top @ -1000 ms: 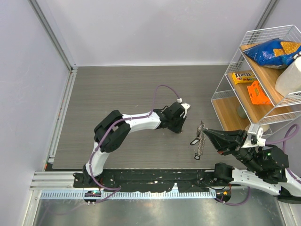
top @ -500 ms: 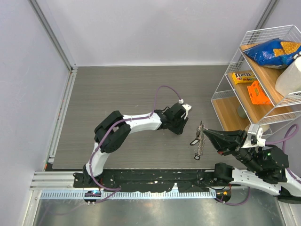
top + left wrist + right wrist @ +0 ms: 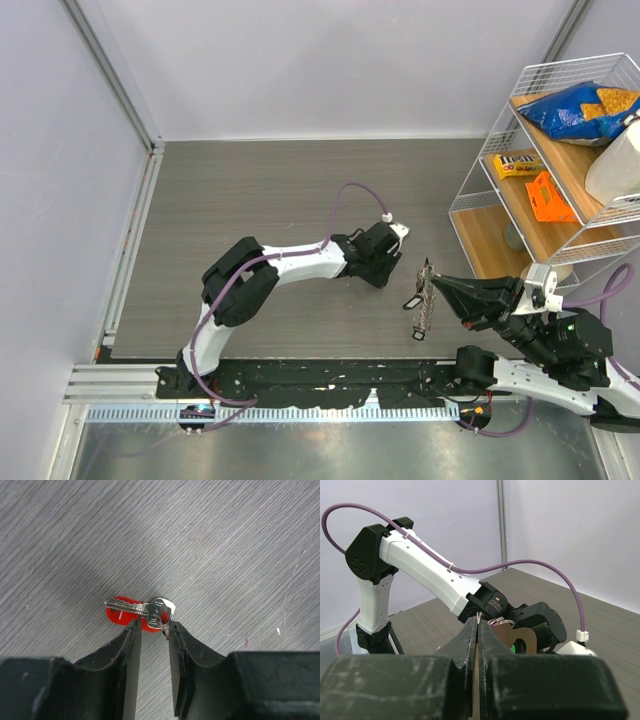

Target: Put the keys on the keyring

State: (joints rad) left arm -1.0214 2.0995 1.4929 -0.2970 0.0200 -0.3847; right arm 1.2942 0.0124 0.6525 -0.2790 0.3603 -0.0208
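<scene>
Keys [image 3: 140, 611] sit by left gripper [image 3: 154, 626], shifted rightward.

We see a grey wood-grain bench [image 3: 250, 200]; directly on it lie the keys [image 3: 141, 612], a silver blade across a red head.

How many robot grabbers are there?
2. The left gripper hovers open over a red key on the table; the right gripper, to its right, pinches the keyring.
</scene>
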